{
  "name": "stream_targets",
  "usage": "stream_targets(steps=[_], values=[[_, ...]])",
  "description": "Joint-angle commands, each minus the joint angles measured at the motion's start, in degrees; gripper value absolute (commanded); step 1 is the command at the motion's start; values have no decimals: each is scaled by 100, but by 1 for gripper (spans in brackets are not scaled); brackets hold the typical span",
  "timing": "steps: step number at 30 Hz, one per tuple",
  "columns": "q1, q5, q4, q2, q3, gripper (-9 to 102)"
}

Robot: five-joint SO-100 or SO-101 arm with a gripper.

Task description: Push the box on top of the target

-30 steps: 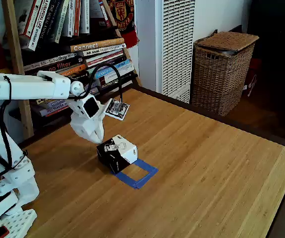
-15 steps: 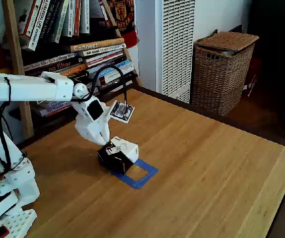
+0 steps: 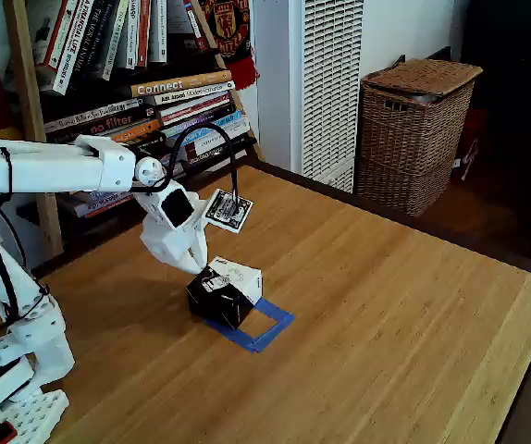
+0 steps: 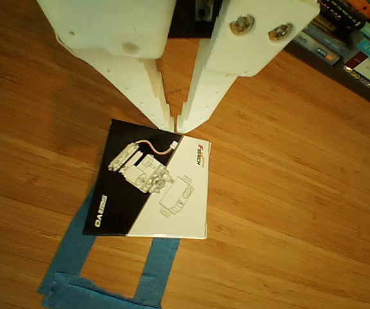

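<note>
Since a second ago the box (image 3: 226, 289) has slid a little toward 4 o'clock in the fixed view, and still overlaps the upper left of the target (image 3: 264, 320) as it did before; the arm has followed it across.

From where I stand the gripper (image 3: 200, 266) presses against the box's upper rim at about 10 o'clock of it, tips in view at the rim. In the other view the gripper (image 4: 173, 122) comes in from 12 o'clock, its two white fingers (image 4: 147, 91) drawn nearly together with only a thin slit between them, clasping nothing, tips resting at the top edge of the box (image 4: 154, 187). I cannot tell whether they touch the lid or hang just over it.

Below the box, toward 6 o'clock, the target (image 4: 154, 267) shows as blue tape strips with bare wood between; its upper part is covered by the box and its lower edge is cut off by the frame. The box's print is too small to read in the fixed view.

A patterned tag (image 3: 228, 210) sits on the arm above the box. Behind stand a bookshelf (image 3: 145, 83) and a wicker basket (image 3: 415, 129).
</note>
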Motion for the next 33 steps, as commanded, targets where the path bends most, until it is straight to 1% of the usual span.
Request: stream_targets(steps=[1,13,27,33], values=[[9,0,-88,-26,-264,0],[62,-9,-176,-545,-870,0],[343,-281,-431,-396,-536,0],[246,-246,-334,-264,-352,0]])
